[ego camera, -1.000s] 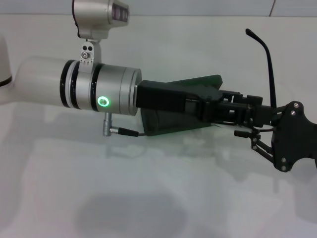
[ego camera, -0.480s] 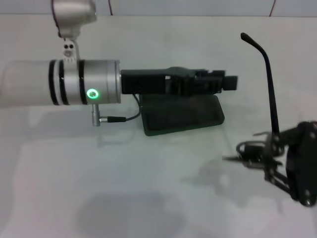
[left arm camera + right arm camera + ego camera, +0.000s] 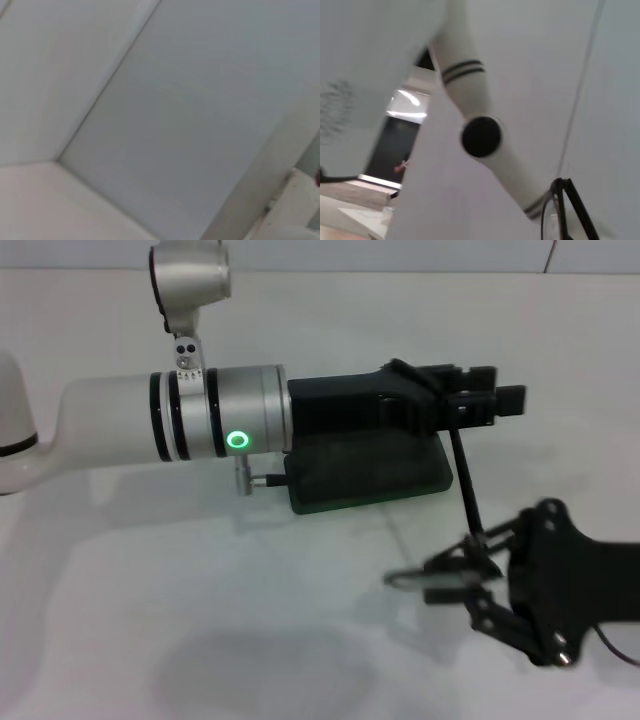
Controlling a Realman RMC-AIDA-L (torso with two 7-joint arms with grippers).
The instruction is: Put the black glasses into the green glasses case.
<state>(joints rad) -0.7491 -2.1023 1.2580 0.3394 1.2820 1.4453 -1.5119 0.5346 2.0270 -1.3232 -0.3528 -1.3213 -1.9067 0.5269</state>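
Observation:
The green glasses case (image 3: 370, 478) lies on the white table at mid-centre, its dark slab showing under my left arm. My left gripper (image 3: 485, 400) reaches in from the left and hovers over the case's far right edge. My right gripper (image 3: 468, 575) is at the near right of the case, shut on the black glasses (image 3: 465, 490). One slim temple arm rises from the gripper toward the case's right end, and a lens rim pokes out to the left. The frame also shows in the right wrist view (image 3: 568, 200). The left wrist view shows mostly wall.
The white table (image 3: 200, 620) spreads to the front and left of the case. My left forearm (image 3: 200, 430), with a green light on it, spans the left half of the scene above the table. A white arm link (image 3: 480, 135) crosses the right wrist view.
My right gripper has moved left and turned, carrying the glasses nearer the case, so the temple arm now leans toward it. My left arm has shifted right over the case.

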